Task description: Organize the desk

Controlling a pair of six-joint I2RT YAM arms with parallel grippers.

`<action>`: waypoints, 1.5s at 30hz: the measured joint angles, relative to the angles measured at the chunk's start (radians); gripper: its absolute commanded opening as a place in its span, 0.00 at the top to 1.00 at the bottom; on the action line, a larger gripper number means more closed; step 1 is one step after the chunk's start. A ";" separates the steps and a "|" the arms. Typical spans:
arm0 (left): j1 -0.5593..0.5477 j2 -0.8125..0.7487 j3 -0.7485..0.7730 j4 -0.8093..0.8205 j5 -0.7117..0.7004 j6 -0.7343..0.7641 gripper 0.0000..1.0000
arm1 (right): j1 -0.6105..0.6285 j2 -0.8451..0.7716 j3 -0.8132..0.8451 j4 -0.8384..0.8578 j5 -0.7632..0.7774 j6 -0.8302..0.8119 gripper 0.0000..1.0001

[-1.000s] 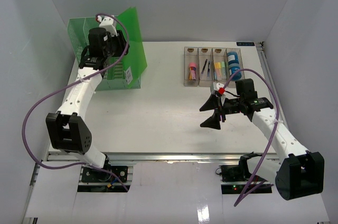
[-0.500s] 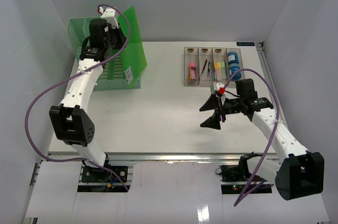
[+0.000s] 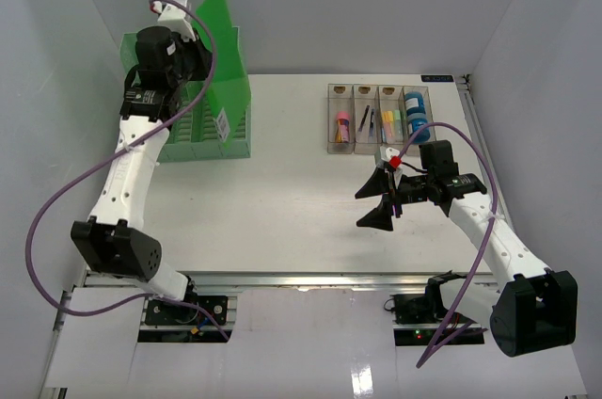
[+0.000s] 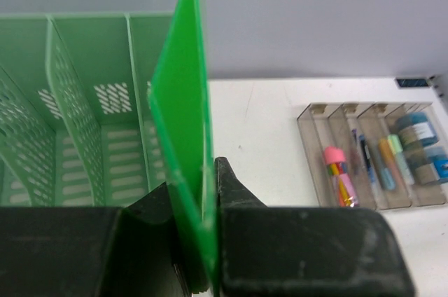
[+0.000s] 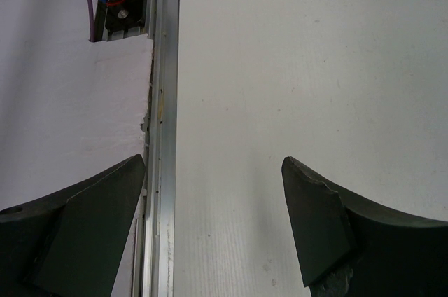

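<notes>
The white desk (image 3: 282,220) carries a green slotted file rack (image 3: 193,131) at its back left. My left gripper (image 3: 199,68) is shut on the near edge of a thin green folder sheet (image 3: 223,37) and holds it upright and tilted above the rack. In the left wrist view the sheet (image 4: 183,115) stands pinched in the gripper (image 4: 206,188), over the right-hand slot of the rack (image 4: 84,136). My right gripper (image 3: 374,203) is open and empty, hovering over the desk at the right. The right wrist view shows it (image 5: 213,171) above bare desk (image 5: 294,66).
A clear four-compartment tray (image 3: 376,117) with pens, highlighters and blue tape rolls stands at the back right; it also shows in the left wrist view (image 4: 371,164). The metal rail (image 5: 162,101) runs along the front edge. Pale grey walls enclose the desk.
My left gripper has shut on the green sheet and risen with it. The right arm has not moved.
</notes>
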 measured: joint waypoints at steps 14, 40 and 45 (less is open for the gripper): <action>0.000 -0.198 0.009 0.033 -0.112 -0.003 1.00 | 0.000 0.000 0.000 0.000 0.001 -0.004 0.15; 0.000 0.003 -0.252 0.348 -0.100 0.016 1.00 | -0.008 0.001 0.000 0.000 0.001 -0.004 0.14; 0.000 0.007 -0.347 0.453 -0.100 0.017 1.00 | -0.013 0.004 0.000 0.000 0.001 -0.007 0.14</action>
